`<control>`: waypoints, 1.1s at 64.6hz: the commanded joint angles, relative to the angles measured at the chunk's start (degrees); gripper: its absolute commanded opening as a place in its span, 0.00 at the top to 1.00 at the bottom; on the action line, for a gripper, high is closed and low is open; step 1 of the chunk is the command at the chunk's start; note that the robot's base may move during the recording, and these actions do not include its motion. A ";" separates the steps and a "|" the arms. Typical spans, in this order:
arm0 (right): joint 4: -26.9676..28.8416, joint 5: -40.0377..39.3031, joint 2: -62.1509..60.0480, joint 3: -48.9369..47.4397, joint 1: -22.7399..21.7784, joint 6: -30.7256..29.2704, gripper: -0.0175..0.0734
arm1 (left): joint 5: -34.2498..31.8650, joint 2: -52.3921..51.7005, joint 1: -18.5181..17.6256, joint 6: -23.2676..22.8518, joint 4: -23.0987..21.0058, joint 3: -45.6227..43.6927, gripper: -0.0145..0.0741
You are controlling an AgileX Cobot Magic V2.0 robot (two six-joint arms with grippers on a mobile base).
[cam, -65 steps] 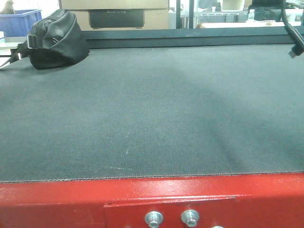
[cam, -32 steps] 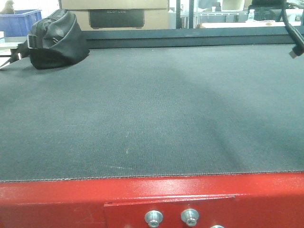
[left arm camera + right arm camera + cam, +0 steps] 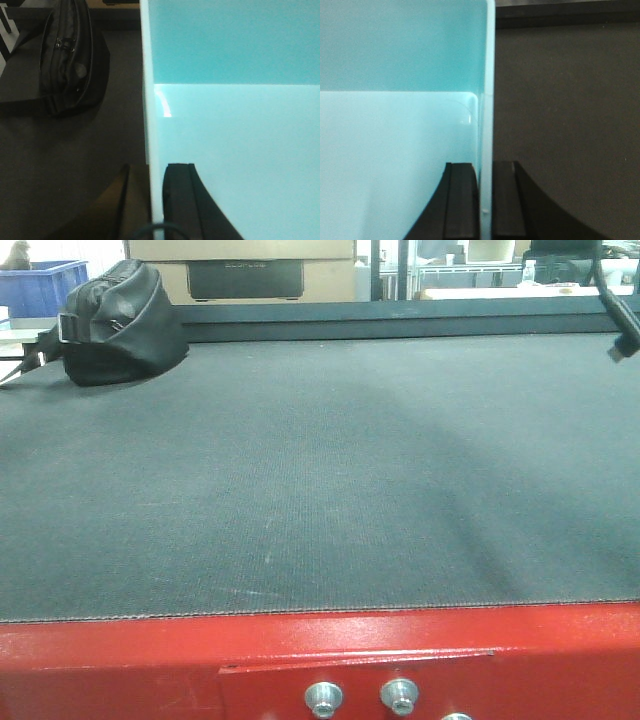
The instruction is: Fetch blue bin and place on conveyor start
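Spanning both arms, blue bin [image 3: 235, 125] is gripped over conveyor start [image 3: 320, 490] — left wall pinched by left gripper [image 3: 150, 197], right wall by right gripper [image 3: 485, 195]; lowering is judged straight down, black bag [image 3: 70, 60] apart, leftward.

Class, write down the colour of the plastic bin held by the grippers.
The blue bin is pale turquoise, shown best in the right wrist view.

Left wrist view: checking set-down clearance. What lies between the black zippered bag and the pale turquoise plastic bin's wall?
Only bare dark grey fabric belt, in the left wrist view; the black zippered bag stands clear of the pale turquoise plastic bin.
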 commanded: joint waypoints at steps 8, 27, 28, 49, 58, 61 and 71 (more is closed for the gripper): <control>1.35 -7.46 -0.03 10.78 -0.14 0.02 0.99 | -4.31 0.66 -0.09 -2.54 -1.49 7.07 0.96; 2.48 -18.48 -0.03 27.06 -0.14 3.71 0.99 | -19.58 0.66 -0.09 -5.96 -5.05 27.08 0.96; 2.48 -19.29 -0.03 27.82 -0.14 3.70 0.99 | -20.85 0.72 -0.09 -5.96 -5.12 28.46 0.96; 2.48 -32.34 0.84 37.46 -0.14 4.38 0.99 | -29.59 2.78 -0.09 -6.06 -6.07 42.00 0.96; 4.56 -33.07 4.39 37.46 -0.14 4.38 0.99 | -29.93 3.48 -0.09 -6.06 -6.07 42.30 0.96; 4.97 -32.90 5.60 37.46 -0.14 4.43 0.99 | -30.08 3.61 -0.09 -6.06 -5.94 42.30 0.96; 7.06 -32.63 6.24 37.46 -0.14 4.43 0.81 | -30.31 4.25 -0.09 -6.06 -5.78 42.30 0.87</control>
